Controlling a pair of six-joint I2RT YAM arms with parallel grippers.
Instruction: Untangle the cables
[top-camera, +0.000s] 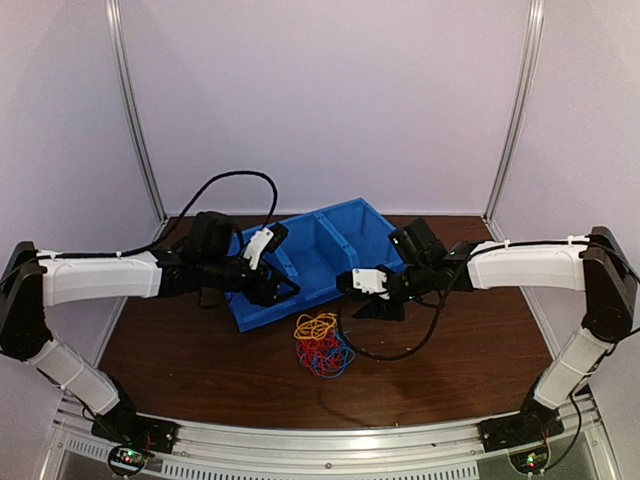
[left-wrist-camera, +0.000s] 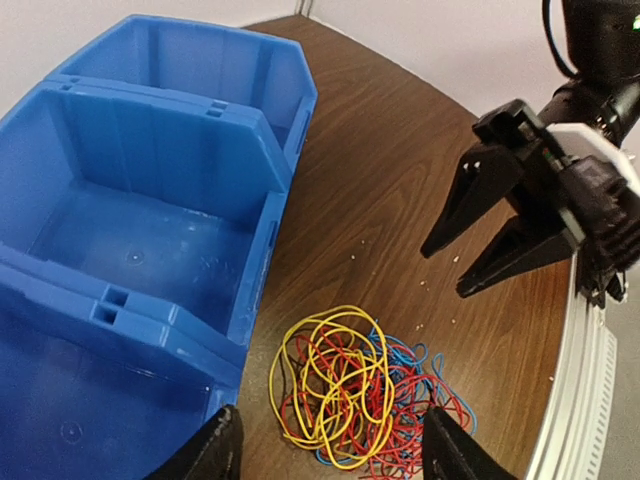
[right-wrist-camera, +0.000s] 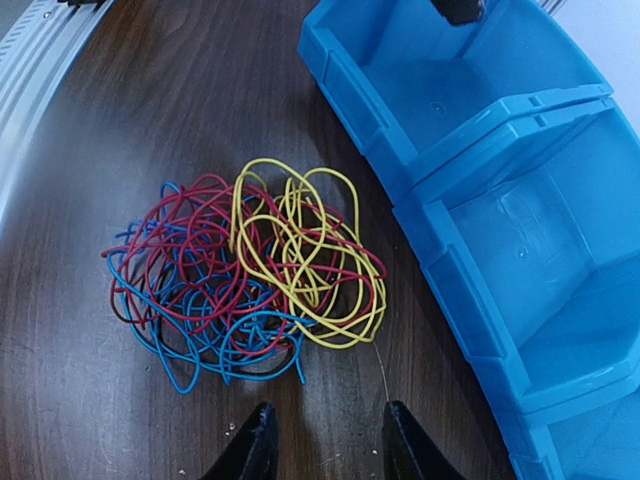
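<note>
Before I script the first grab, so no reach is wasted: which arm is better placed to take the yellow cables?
Probably the left arm: its open jaws frame the yellow cables in its wrist view. On the right arm the jaws stand narrower, with the tangle ahead of them.

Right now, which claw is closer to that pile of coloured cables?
Right, narrowly. The right gripper hovers just right of the cables; the left gripper hangs by the blue bin, slightly farther off.
</note>
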